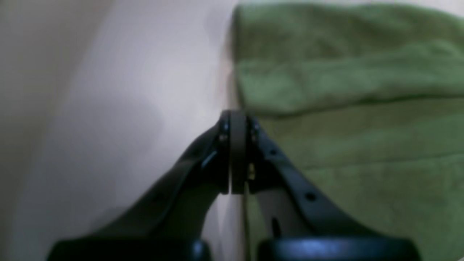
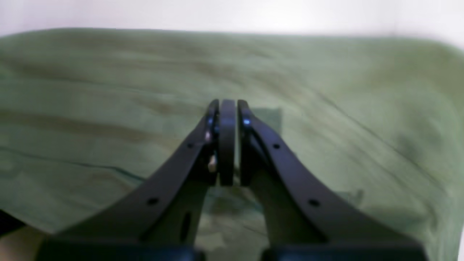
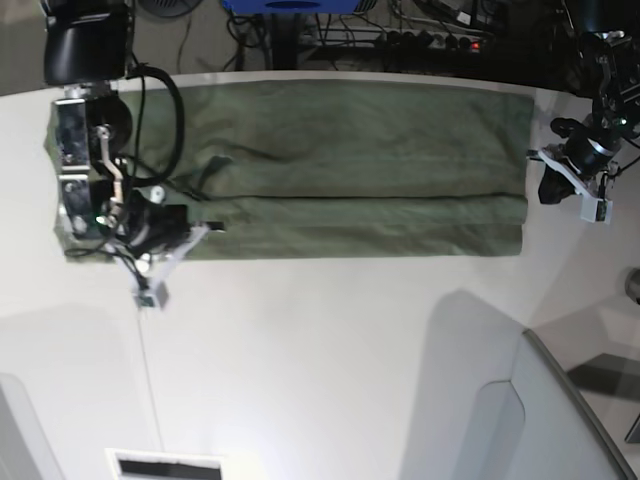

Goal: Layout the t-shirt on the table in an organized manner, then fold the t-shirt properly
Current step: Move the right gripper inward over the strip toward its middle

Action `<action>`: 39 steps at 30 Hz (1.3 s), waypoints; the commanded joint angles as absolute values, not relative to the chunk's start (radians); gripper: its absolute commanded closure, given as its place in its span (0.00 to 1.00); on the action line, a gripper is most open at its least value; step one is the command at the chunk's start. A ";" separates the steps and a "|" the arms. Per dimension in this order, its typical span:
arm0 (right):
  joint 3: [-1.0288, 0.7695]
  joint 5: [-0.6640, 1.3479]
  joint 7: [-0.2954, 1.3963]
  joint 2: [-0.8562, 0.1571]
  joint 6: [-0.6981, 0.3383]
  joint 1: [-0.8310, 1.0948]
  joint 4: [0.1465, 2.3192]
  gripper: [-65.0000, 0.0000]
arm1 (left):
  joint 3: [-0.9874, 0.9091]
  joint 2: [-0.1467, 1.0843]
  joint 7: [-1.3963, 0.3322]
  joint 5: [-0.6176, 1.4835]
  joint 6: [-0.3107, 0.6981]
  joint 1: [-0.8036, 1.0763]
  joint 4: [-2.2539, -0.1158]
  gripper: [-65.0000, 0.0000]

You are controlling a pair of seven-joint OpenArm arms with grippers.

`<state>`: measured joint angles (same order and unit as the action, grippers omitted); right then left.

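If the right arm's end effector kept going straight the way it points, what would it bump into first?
Most likely the t-shirt: the shut right end effector points across green cloth that fills its view, with the white table beyond. Depth is hard to judge.

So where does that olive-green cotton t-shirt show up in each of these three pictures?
Left wrist view: the olive-green cotton t-shirt fills the right half, beside the shut black fingers.
Right wrist view: it covers nearly the whole picture.
Base view: it lies as a long folded band across the top.
Shared landmark: the smooth white table bordering the cloth's edge.
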<state>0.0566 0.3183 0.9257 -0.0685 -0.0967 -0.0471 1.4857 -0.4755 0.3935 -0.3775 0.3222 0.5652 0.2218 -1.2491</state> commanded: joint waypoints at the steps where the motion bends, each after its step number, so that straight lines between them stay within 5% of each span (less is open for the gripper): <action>1: 0.085 0.328 0.909 -0.070 -0.096 -0.090 1.469 0.98 | -0.473 0.415 -0.360 0.332 0.562 0.223 -1.276 1.00; 15: 0.136 0.329 0.868 -0.016 -0.097 -0.246 1.104 0.98 | -0.588 0.450 -0.360 0.332 0.562 0.231 -1.236 1.00; 39: 0.134 0.328 0.969 -0.027 -0.094 -0.102 1.360 0.98 | -0.587 0.449 -0.367 0.341 0.562 0.234 -1.239 1.00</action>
